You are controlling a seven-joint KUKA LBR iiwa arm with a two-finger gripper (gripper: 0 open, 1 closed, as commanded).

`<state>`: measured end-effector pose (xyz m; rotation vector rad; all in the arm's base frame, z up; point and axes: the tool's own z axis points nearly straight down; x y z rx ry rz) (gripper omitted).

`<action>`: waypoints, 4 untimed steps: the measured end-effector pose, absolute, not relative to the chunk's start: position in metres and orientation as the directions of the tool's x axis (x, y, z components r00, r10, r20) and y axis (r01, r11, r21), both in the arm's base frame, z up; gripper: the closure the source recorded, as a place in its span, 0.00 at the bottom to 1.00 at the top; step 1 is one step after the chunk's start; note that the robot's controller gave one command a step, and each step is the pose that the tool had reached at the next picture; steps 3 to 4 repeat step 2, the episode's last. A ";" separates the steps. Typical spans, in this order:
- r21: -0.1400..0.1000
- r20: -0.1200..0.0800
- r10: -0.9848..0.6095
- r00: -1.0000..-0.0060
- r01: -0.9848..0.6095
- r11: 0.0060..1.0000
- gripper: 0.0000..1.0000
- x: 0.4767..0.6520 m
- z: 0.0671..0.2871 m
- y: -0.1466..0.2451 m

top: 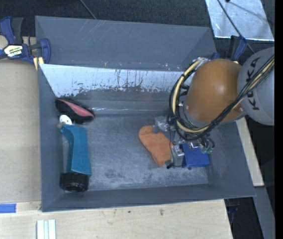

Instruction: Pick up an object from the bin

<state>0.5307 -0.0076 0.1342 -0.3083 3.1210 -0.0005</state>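
**Tool down on the bin floor, wedged between an orange piece and a blue block**

The tool (pixel 176 157) is low in the grey metal bin (pixel 131 49), under the arm's rounded orange-brown wrist cover (pixel 213 91), which hides much of it. How far open it is cannot be told from this view, and nothing can be seen held in it.

Two things flank it. Just to the tool's left in the view lies a flat, soft-looking orange piece (pixel 153 142), perhaps cloth or sponge. Its near end meets the tool or lies just beside it, and the view does not settle which. Its long axis runs diagonally, up and away to the left from the tool. Just on the tool's other side sits a small blue rectangular block (pixel 197 159), partly hidden by the arm.

By my reading, the pick turns on the orange piece: the tool stands at its near end, not over its middle, so a grip here would take only an edge.

Well apart from the tool, across the bin floor to its left, lie a blue plastic tube with a black round cap (pixel 77 156) and, beyond that, a pink-and-black oval object (pixel 74 110).
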 end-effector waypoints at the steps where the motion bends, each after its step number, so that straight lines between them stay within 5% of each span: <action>1: -0.001 -0.007 -0.170 -0.985 -0.170 0.985 0.00 0.553 0.099 0.002; 2: -0.001 -0.009 -0.178 -0.984 -0.178 0.984 1.00 0.566 0.073 -0.021; 4: -0.001 -0.009 -0.178 -0.984 -0.178 0.984 1.00 0.566 0.073 -0.021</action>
